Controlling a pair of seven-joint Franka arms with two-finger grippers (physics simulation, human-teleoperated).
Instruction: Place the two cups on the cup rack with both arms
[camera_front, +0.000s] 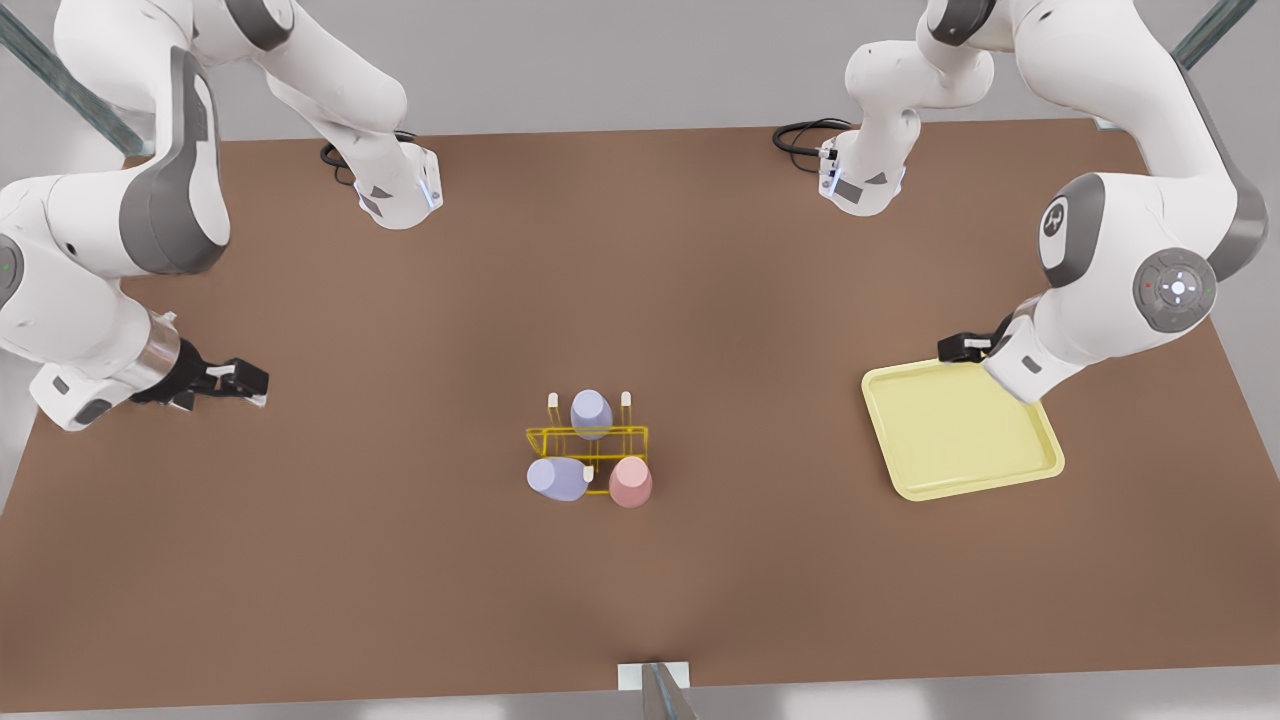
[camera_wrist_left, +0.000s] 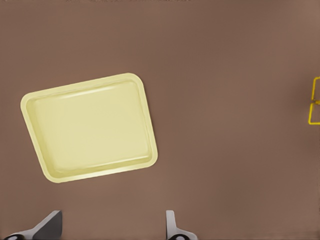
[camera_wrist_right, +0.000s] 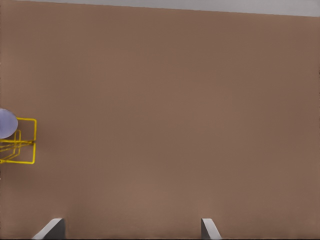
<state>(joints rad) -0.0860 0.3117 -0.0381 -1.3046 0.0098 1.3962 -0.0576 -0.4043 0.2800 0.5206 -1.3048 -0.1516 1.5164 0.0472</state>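
Three cups sat on the cup rack: two lavender cups, one salmon cup | task looked done | left gripper beside tray, jaws apart | right gripper well clear over worktop, jaws apart.

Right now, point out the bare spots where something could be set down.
The pale-yellow tray is bare, beside the left gripper. Open table lies between the right gripper and the cup rack. It is crowded at the rack: two lavender cups and a pink cup.
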